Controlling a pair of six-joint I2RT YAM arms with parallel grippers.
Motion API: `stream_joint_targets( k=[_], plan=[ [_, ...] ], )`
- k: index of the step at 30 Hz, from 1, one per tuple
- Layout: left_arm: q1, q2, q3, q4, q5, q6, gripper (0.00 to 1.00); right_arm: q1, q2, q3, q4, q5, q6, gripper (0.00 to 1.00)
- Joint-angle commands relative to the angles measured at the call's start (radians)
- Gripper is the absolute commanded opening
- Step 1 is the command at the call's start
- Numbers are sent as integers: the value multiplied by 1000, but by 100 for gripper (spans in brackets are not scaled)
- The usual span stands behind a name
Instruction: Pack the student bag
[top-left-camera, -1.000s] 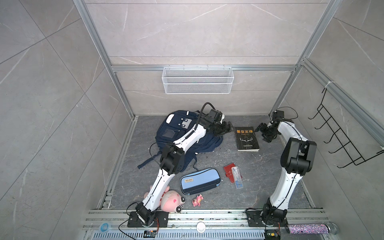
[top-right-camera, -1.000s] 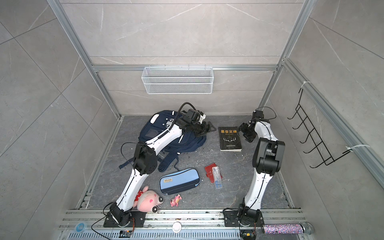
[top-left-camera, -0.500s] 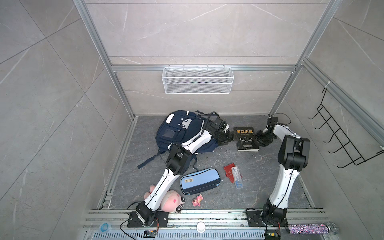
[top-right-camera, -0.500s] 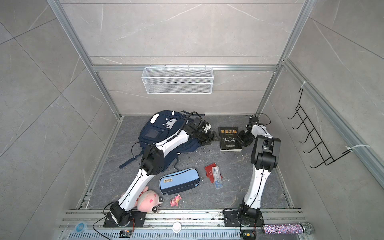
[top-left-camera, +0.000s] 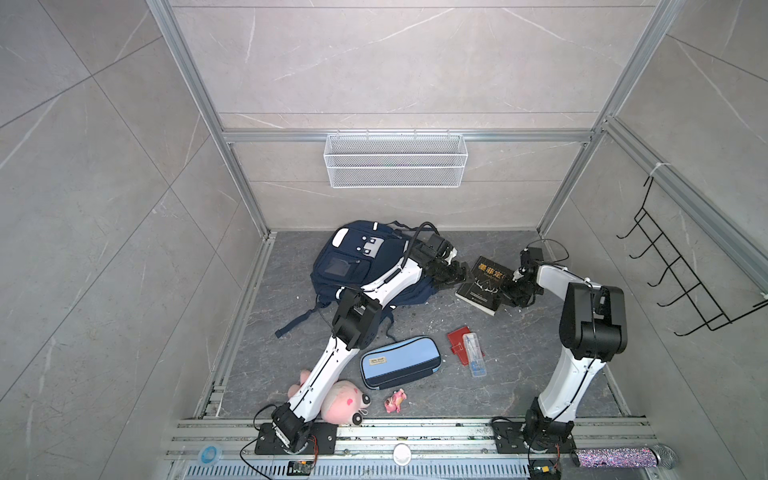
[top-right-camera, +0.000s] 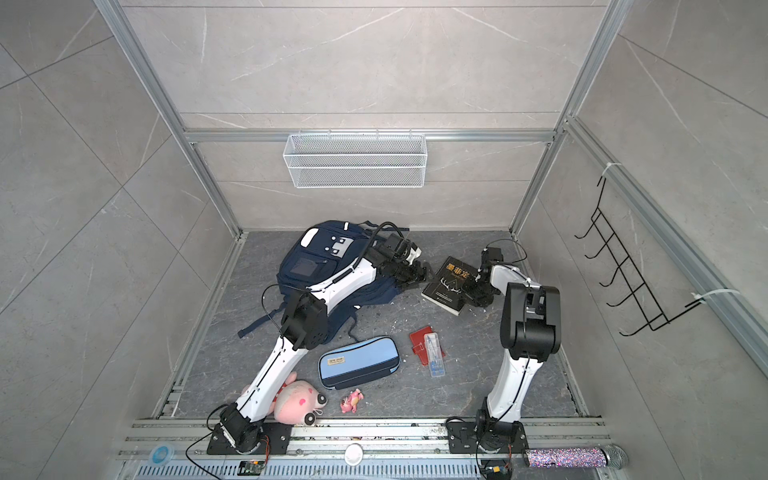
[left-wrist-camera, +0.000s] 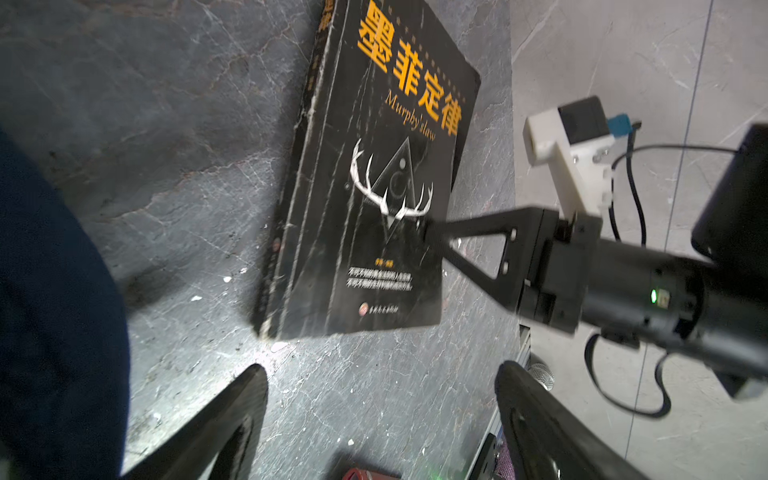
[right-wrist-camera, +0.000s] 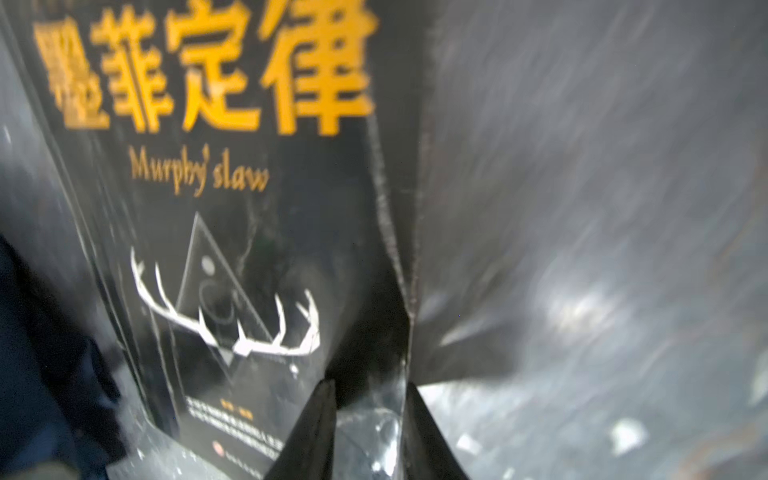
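Since a second ago the book (top-left-camera: 484, 284) has swung askew on the grey floor (top-left-camera: 519, 353). The right gripper (top-left-camera: 513, 286) has narrowed onto its right-hand edge. In the right wrist view its fingers (right-wrist-camera: 316, 428) stand close together, with the cover's edge pinched between them. The left gripper (top-left-camera: 457, 270) has dropped low at the book's left side, jaws spread wide and holding nothing, with bare floor between its fingertips (left-wrist-camera: 249, 395). The student bag (top-left-camera: 353, 266) lies flat, left of centre and toward the back in both top views, partly under the left arm's forearm. A light-blue pencil case (top-left-camera: 401, 361) lies lower, near the centre, well apart from the book.
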Motion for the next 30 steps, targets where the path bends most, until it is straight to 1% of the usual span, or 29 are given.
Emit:
stream_joint_targets(
  k=[1, 4, 6, 11, 13, 15, 17, 18, 20, 23, 26, 30],
  plan=[
    [7, 29, 10, -39, -18, 67, 88, 28, -32, -121, -21, -13, 55, 27],
    [11, 58, 30, -71, -55, 143, 88, 48, -71, -196, 7, -39, 92, 27],
    [21, 86, 54, -93, -61, 183, 88, 68, -96, -225, 5, -40, 102, 26],
    [32, 98, 43, -113, -71, 218, 86, 87, -179, -281, -22, -54, 110, 26],
    [27, 85, 13, -114, -86, 232, 86, 83, -218, -287, -31, -54, 106, 29],
    [21, 67, -27, -114, -100, 252, 86, 64, -244, -276, -42, -64, 104, 38],
    [17, 50, -64, -117, -105, 266, 85, 22, -254, -255, -38, -91, 108, 54],
    [15, 44, -78, -118, -105, 269, 85, -1, -253, -244, -30, -105, 110, 60],
    [9, 38, -96, -120, -102, 275, 84, -47, -247, -212, -15, -127, 112, 66],
    [1, 38, -98, -126, -95, 277, 83, -89, -204, -169, 6, -167, 112, 67],
    [-3, 40, -99, -124, -84, 277, 82, -123, -150, -172, 64, -203, 149, 67],
    [-9, 39, -132, -102, -59, 263, 81, -131, -91, -173, 106, -211, 165, 64]
  ],
)
